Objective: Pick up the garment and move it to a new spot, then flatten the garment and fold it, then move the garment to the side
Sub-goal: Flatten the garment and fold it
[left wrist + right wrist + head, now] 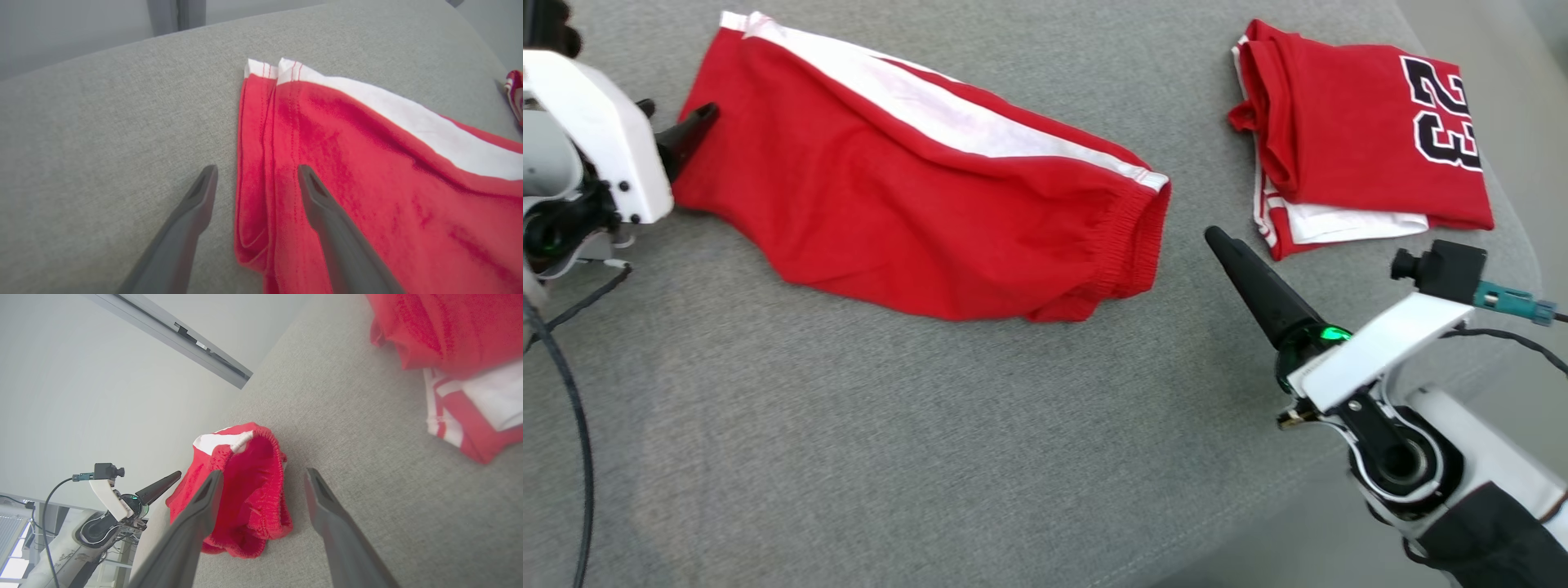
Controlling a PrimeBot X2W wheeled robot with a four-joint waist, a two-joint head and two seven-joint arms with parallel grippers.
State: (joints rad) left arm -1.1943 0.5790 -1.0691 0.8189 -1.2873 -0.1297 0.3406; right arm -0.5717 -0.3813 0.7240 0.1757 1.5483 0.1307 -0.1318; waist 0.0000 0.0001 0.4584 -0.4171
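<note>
Head view: I see the red shorts [915, 204], white side stripe up, lying across the far middle of the grey cushion [849, 425], hem end left, elastic waist end right. My left gripper [686, 122] is at the hem end, its fingertip touching or just beside the cloth; can't tell which. My right gripper [1233, 261] is to the near right of the waistband, apart from it. A folded red jersey [1364, 139] numbered 23 lies far right, well apart from the shorts.

Left wrist view: my fingers are spread, holding nothing. One is over bare cushion, the other over red cloth, with the hem edge between them. Contact can't be told.

Right wrist view: the fingers are apart too, with nothing in them, pointing at the waistband end, which bunches up off the cushion. The left gripper shows beyond the shorts.
</note>
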